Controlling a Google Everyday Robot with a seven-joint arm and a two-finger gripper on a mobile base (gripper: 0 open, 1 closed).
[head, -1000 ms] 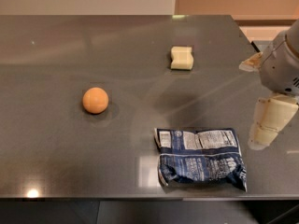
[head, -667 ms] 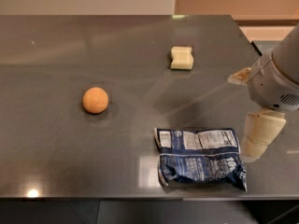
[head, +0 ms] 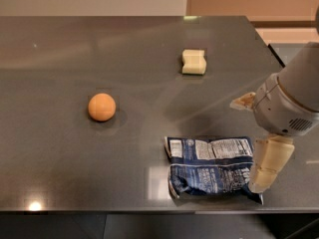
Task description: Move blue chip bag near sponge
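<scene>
— Gripper first: where does it sit?

— At the lower right of the frame, hanging under the rounded grey-white wrist housing of the arm. Its cream-coloured part points down and ends right at the right-hand end of the blue chip bag, by the bag's lower right corner.

— Spread, pressed together, or pinching something?

— Spread. I cannot say whether it touches the foil or only overlaps it in the view.

— And the bag itself?

— It lies flat and crinkled on the dark glossy table, in the lower centre-right of the frame, close to the table's near edge. The white nutrition-label panels run along its upper side and the dark navy part with fine print is below them.

— Where is the sponge?

— Upper centre-right, a small pale yellow block with pinched sides, resting on the table. It is well apart from the bag, farther back, with bare tabletop between the two.

— Anything else on the surface?

— An orange ball, left of centre, well apart from both the bag and the sponge.
</scene>
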